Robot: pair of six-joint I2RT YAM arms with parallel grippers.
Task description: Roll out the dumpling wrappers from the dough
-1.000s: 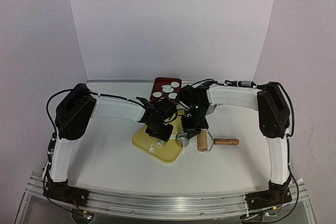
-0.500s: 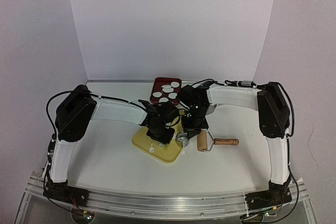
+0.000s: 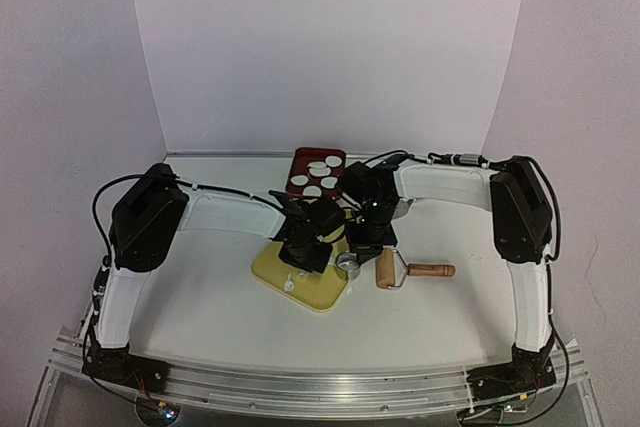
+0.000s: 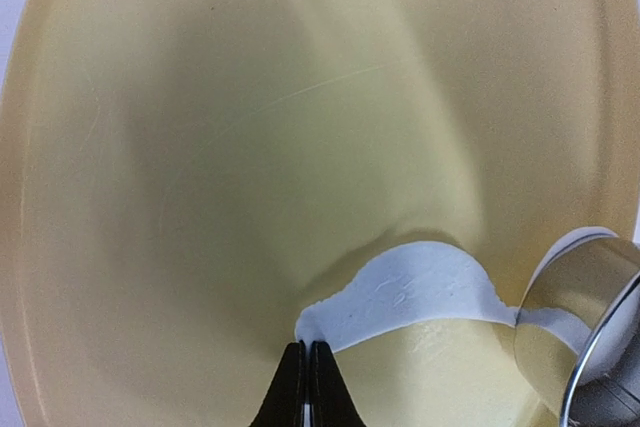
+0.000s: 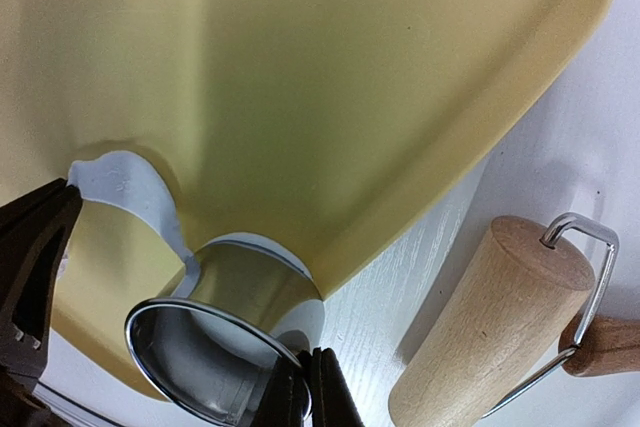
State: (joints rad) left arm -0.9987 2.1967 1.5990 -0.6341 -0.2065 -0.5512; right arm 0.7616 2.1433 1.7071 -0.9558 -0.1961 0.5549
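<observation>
The dough is a thin curled white scrap [image 4: 420,290] on the yellow board [image 4: 250,147], and it also shows in the right wrist view [image 5: 130,185]. My left gripper [image 4: 307,347] is shut, pinching the scrap's left end. The scrap's other end runs under the metal ring cutter [image 5: 215,332], which stands at the board's right corner [image 3: 348,265]. My right gripper [image 5: 305,357] is shut on the cutter's rim. Several round white wrappers [image 3: 318,168] lie in the red tray [image 3: 303,157] behind the board. In the top view both grippers, left [image 3: 305,253] and right [image 3: 362,247], hang close together over the board.
A wooden rolling pin [image 3: 412,270] with a metal bracket lies on the table right of the board, close to the cutter [image 5: 490,327]. A small white scrap [image 3: 289,284] sits near the board's front edge. White walls stand behind.
My left gripper has shifted slightly right, toward the cutter. The right arm and cutter have stayed put.
</observation>
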